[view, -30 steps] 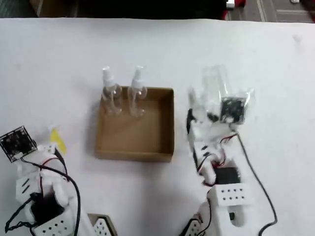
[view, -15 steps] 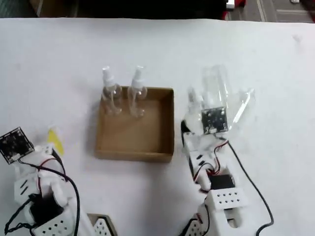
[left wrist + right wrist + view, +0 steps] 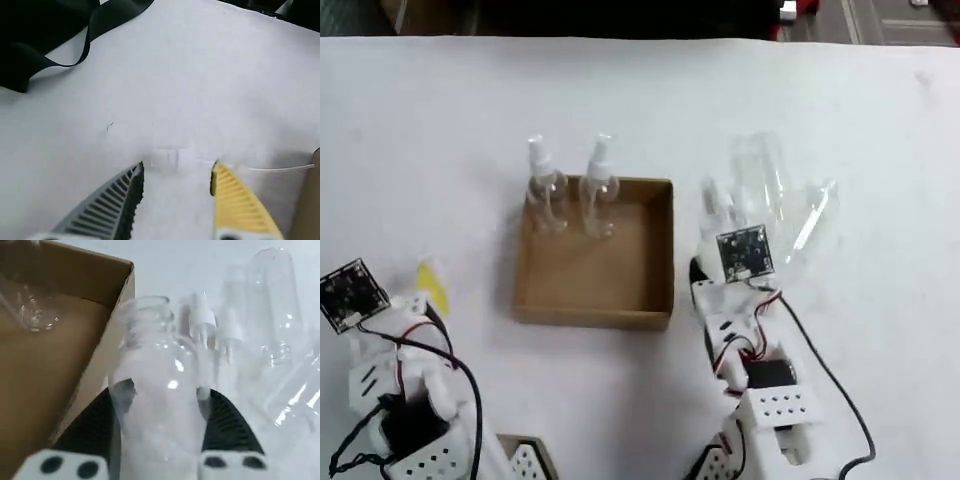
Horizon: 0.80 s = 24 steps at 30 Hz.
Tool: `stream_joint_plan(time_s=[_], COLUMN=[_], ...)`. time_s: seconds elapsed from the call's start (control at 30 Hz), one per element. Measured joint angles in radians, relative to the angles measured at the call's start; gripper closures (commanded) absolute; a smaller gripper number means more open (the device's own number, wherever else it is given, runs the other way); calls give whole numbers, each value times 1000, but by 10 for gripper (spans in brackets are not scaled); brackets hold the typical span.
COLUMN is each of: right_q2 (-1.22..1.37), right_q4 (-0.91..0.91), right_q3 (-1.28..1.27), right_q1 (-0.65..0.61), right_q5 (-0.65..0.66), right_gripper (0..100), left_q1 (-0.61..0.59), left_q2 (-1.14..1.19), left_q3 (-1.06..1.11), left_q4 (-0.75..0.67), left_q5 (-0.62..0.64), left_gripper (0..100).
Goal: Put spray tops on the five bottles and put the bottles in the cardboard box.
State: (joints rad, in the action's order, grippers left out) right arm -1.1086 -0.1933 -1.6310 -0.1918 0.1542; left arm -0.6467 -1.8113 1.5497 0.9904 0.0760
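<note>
**Left of frame.** The left gripper (image 3: 176, 172) sits at the lower left of the high view, over bare table (image 3: 440, 120). Its grey and yellow fingers are spread with nothing between them. In the left wrist view a faint pale item lies just beyond the fingertips. It is too indistinct to identify.

**Centre.** The cardboard box (image 3: 595, 255) stands open. Two capped bottles (image 3: 572, 195) lean inside it, side by side against the wall toward the top of the frame, at its left corner. The rest of the box floor is bare.

**Right of centre.** The right gripper (image 3: 165, 395) is just beside the box's right wall. It pinches the held bottle (image 3: 150, 340) by the body, with a black jaw pressed on each side. The bottle's neck is open and carries no top.

**Further right.** Two white spray tops (image 3: 202, 320) lie just past the held bottle. The loose bottles (image 3: 272, 300) are beside them, lying down. All are uncapped.

**Handling assessment.**
- The bottles appear to be empty thin clear plastic. They are judged light, smooth, easy to tip, and likely to flex or slip under a hard squeeze.
- The best hold is mid-body, below the shoulder, which leaves the neck free for fitting a top.
- The spray tops are small and are best taken at the collar, not the nozzle.

**Status.** Two of the five bottles are judged complete. The third is in hand and awaiting its top.
</note>
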Motion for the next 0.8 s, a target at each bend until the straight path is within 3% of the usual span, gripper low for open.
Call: stream_joint_plan(time_s=[0.4,0.53,0.8], right_q2=[-6,-51,-327], right_q4=[-74,-227,-525], right_q3=[2,46,29], right_q1=[49,49,49], right_q5=[2,2,3], right_gripper=[830,750,751], left_q1=[0,0,0], left_q2=[0,0,0], left_q3=[0,0,34], left_q4=[0,-12,-66], left_q5=[0,0,0], left_gripper=[797,797,797])
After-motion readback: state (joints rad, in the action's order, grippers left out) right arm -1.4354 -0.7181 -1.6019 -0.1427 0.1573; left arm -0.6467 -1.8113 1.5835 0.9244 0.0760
